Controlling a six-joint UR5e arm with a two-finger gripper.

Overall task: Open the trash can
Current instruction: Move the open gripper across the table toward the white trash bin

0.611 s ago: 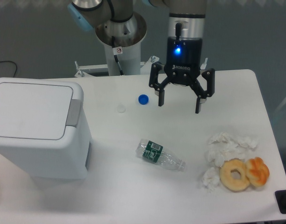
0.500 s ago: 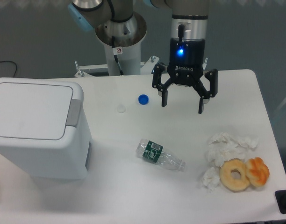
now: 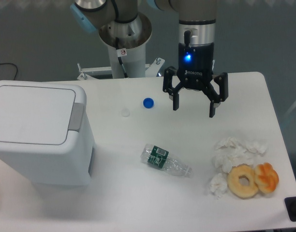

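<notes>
The trash can (image 3: 39, 133) is a big white boxy bin at the left of the table, its flat lid down and a grey push tab (image 3: 76, 116) on its right edge. My gripper (image 3: 194, 110) hangs open above the table's back middle, far to the right of the bin, fingers pointing down with nothing between them.
A blue bottle cap (image 3: 148, 102) and a small clear cap (image 3: 125, 112) lie left of the gripper. A crushed plastic bottle (image 3: 165, 161) lies mid-table. Crumpled tissues (image 3: 235, 150), a doughnut (image 3: 243, 181) and an orange pastry (image 3: 267, 177) sit front right. The arm's base (image 3: 125, 38) stands behind.
The gripper has shifted slightly to the right, still open. Nothing on the table has moved.
</notes>
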